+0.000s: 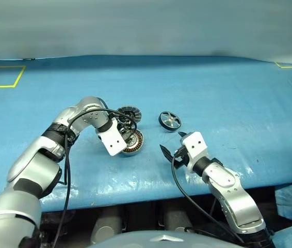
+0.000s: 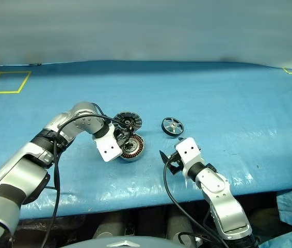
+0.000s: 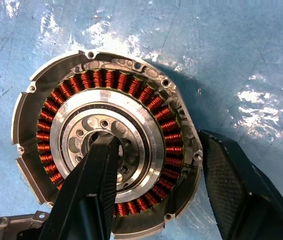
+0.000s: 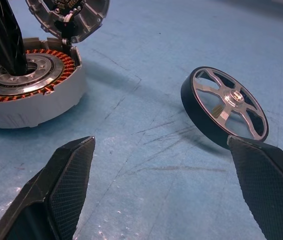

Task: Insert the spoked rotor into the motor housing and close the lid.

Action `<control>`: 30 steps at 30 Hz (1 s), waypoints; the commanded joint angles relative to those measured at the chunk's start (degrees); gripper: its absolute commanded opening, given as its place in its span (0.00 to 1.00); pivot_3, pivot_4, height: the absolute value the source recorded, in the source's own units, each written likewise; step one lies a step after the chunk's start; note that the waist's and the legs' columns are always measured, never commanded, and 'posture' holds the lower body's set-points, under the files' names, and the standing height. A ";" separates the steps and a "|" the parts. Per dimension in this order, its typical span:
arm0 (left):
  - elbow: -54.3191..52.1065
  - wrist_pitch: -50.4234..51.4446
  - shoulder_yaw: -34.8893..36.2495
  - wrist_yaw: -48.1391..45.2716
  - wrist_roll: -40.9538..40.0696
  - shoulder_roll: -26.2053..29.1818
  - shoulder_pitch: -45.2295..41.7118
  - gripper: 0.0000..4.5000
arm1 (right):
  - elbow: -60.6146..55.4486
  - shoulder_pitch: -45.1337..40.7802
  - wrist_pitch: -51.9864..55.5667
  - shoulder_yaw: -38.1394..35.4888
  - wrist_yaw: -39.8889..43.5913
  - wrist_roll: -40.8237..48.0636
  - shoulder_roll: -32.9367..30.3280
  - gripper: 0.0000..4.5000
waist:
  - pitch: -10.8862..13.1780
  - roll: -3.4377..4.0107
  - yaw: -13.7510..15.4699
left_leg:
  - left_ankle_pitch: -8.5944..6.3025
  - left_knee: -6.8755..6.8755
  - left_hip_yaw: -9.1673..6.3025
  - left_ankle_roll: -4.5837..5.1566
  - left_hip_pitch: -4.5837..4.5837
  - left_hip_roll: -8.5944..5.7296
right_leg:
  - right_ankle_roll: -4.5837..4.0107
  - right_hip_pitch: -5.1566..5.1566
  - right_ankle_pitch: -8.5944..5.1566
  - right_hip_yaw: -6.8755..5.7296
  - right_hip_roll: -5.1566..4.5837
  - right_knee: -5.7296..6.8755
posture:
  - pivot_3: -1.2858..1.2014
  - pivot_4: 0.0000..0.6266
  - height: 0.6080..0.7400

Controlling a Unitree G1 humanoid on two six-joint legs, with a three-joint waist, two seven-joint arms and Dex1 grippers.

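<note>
So the left gripper (image 3: 156,200) is pointed steeply down onto the motor housing (image 3: 106,145), and it's straddling the wall: one finger (image 3: 94,190) is stuck into the silver centre hole, the other finger sits outside the casing, just past the rim on the blue cloth. Jaws are partway apart, with the ring of copper-orange windings and the wall in between them. I honestly can't tell if they're actually squeezing the wall or just sitting around it.

The lid (image 1: 129,113) is right behind the housing, on its far side, joined at the rim and flipped open, standing tilted so you see its ribbed edge and dark inner face.

The right gripper (image 4: 161,190) is on the housing's right, nearer the table's front edge, pointing roughly level toward it. Fingers spread wide, nothing between them, not touching anything.

The spoked rotor (image 1: 169,120) is to the right of the housing and a bit further back, clearly apart from it. It's propped up tilted on its black rim on the cloth, silver spokes facing the right gripper, just ahead of one of that gripper's fingertips.

Everything sits on the blue cloth (image 1: 228,98) covering the table.
</note>
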 commanded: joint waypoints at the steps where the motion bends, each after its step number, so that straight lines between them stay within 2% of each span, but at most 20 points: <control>1: -1.40 -0.32 -0.91 0.35 -0.78 -0.77 0.91 0.68 | -2.69 -0.02 0.10 -0.83 -0.04 -0.03 -0.25 1.00 | 0.00 0.00 0.00 | 0.00 0.00 0.00 0.00 0.00 0.00 | 0.00 0.00 0.00 0.00 0.00 0.00 | 0.52 0.24 1.00; 4: -2.17 -0.42 -0.70 -0.02 -2.08 -0.76 1.52 0.90 | -2.53 -0.34 0.20 -0.74 -0.01 -0.06 -0.22 1.00 | 0.00 0.00 0.05 | 0.00 0.00 -0.01 0.01 -0.01 0.00 | 0.01 0.00 0.00 0.00 0.01 0.00 | 0.52 0.24 1.00; 8: -4.02 -1.32 -0.02 -0.04 -4.18 0.03 2.02 0.90 | -1.96 -0.45 -0.05 -1.03 0.27 0.17 -0.33 1.00 | 0.00 0.00 0.00 | 0.00 0.00 0.00 0.00 -0.01 0.00 | 0.00 -0.02 0.00 0.01 0.01 0.00 | 0.52 0.24 1.00; 17: -15.64 5.12 2.09 -1.96 -10.46 4.59 4.36 0.90 | -1.08 -0.34 -0.06 -2.82 0.89 0.99 -0.65 1.00 | 0.01 0.01 0.03 | 0.07 0.01 0.00 -0.13 -0.03 0.00 | -0.07 -0.04 0.05 0.04 0.01 0.00 | 0.52 0.24 1.00; 21: -19.29 8.58 3.90 -0.08 -11.54 5.61 5.37 0.90 | -0.85 -0.68 0.32 -3.27 1.24 1.00 -0.90 1.00 | 0.01 0.00 -0.02 | 0.09 0.01 0.00 -0.14 -0.03 0.01 | 0.01 -0.03 0.00 0.03 0.03 0.00 | 0.52 0.24 1.00; 25: -27.48 22.04 8.66 2.08 -19.39 5.15 9.39 0.90 | -0.98 -0.40 1.23 -4.72 -0.54 0.08 -0.48 1.00 | 0.01 0.01 0.03 | 0.09 0.01 -0.02 -0.15 -0.02 0.02 | 0.02 -0.03 0.00 0.04 0.03 0.02 | 0.52 0.24 1.00; 30: -39.56 41.49 17.26 13.12 -27.57 2.29 19.80 0.90 | -1.28 1.28 2.43 -7.80 -3.90 0.07 1.28 1.00 | 0.00 0.03 -0.09 | 0.15 0.01 -0.04 -0.25 -0.01 0.02 | 0.03 -0.02 0.00 0.07 0.03 0.03 | 0.52 0.24 1.00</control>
